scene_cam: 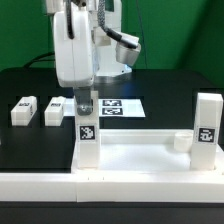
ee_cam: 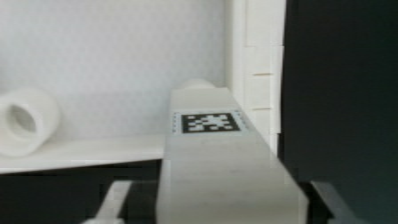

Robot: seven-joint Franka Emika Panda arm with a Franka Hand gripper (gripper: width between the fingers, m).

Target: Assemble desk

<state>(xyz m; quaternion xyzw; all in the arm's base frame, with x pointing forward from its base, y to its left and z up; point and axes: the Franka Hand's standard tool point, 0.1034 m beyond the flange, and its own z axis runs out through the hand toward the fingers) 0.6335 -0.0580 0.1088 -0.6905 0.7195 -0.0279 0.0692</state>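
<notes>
The pincer hangs straight down over the upright leg and straddles its top end, one finger on each side. In the wrist view the pincer stands about as wide as the leg. A thin dark slit shows between the leg and each finger, but the pads are pressing on it.

This leg is vertical, its long axis in line with the pincer's approach and its tag facing the wrist camera. Its foot sits at the corner of the desk slab on the exterior view's left. The coming move turns on this relation: a twist or a lift would both run along that vertical line.

Beside the leg in the wrist view lie the slab's bare face and a round socket. A second leg stands at the slab's corner on the exterior view's right.

Further out, two loose legs rest apart on the black worktop, to the exterior view's left of the pincer. The marker board lies behind the slab.
</notes>
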